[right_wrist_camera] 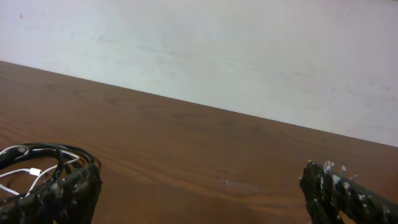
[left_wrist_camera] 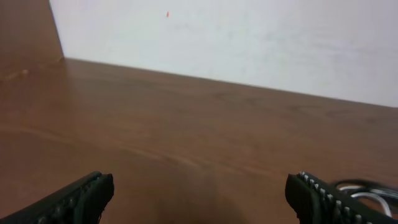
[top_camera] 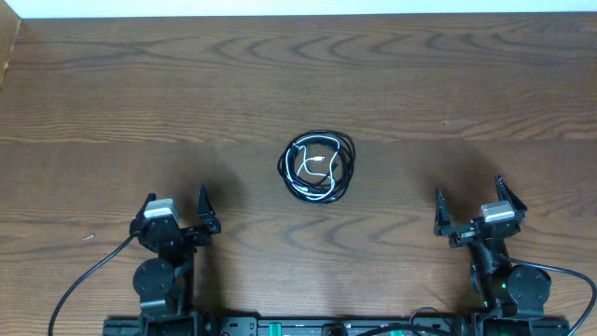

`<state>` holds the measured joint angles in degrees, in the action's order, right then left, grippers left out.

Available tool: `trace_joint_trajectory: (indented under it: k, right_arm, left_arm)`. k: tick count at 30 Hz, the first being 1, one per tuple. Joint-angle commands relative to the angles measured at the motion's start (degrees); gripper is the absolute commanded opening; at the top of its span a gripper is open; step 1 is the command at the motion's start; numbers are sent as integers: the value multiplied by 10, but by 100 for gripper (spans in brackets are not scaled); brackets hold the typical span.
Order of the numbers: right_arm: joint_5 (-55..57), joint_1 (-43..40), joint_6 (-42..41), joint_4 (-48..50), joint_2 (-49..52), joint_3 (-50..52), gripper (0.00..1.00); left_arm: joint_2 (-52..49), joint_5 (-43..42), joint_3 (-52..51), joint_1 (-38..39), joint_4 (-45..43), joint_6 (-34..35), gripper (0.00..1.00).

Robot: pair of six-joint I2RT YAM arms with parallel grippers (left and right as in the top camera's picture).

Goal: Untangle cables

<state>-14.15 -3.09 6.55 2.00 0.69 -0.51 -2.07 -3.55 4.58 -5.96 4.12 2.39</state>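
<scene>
Two cables (top_camera: 315, 168) tangled, white cable's plug end visible.

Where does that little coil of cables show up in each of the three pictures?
Overhead: cables at the middle of the table.
Left wrist: cables, only a sliver at the lower right edge.
Right wrist: cables in the lower left corner.
Shared landmark: the white wall behind the table.

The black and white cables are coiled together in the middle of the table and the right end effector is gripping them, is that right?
Not quite. The cables are coiled together in the middle of the table, but the right end effector is not gripping them: the overhead view shows it open, empty and well apart from the coil.
</scene>
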Motion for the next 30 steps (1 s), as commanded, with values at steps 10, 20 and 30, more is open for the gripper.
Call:
trace_joint_trajectory:
  k: [10,20,30]
  right_arm:
    - [-28,-3,15,0,-3,-35,99]
    - [-38,-3,26,0,-2,-61,99]
    - [-64,-3,40,0,59,-99,99]
  left_arm:
    - [-115,-51,142,-2,7,-28,95]
    - [-244,-57,270,-2,100,-55,95]
    - [-362,-66,369,-2,168,-63,95]
